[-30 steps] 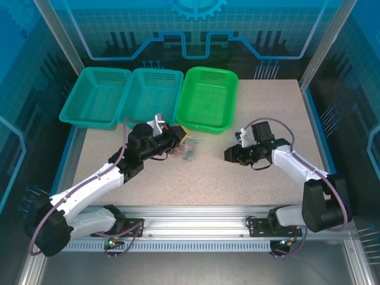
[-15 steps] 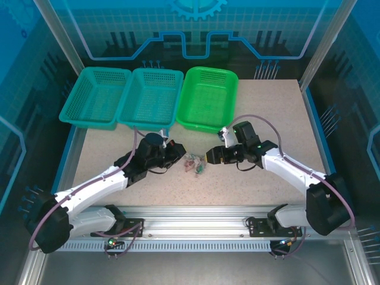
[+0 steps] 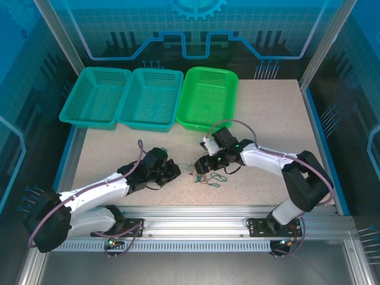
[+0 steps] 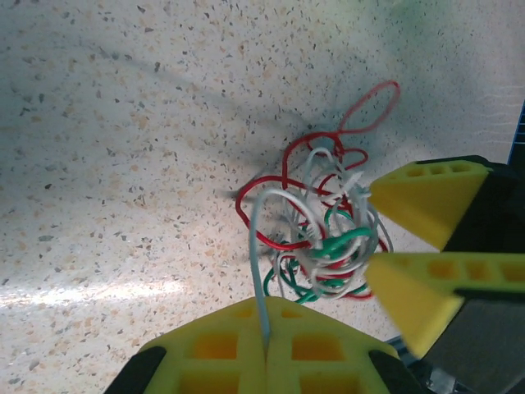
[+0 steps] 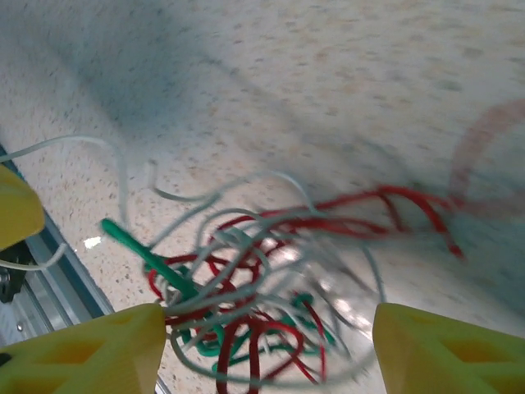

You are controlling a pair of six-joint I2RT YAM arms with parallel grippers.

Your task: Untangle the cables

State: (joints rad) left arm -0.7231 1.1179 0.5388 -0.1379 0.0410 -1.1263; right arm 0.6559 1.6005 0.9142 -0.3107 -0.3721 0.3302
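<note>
Underneath everything, a speckled beige surface (image 3: 267,119). Along its far edge, three baskets in a row, side by side: a teal basket (image 3: 95,98), a second teal basket (image 3: 151,95) and a green basket (image 3: 208,98). Nearer, left arm (image 3: 101,190) and right arm (image 3: 267,159), reaching toward each other over the middle of the surface. Between their tips, well apart from the baskets, the cables (image 3: 208,175): one small tangle (image 4: 324,226) of red, green and whitish loops, on the surface or just above it, hard to tell which. Left jaws pressed together on a whitish wire (image 4: 256,246) leading out of the tangle. Right jaws spread wide, one finger at each side of the tangle (image 5: 246,287), not clamping it.
</note>
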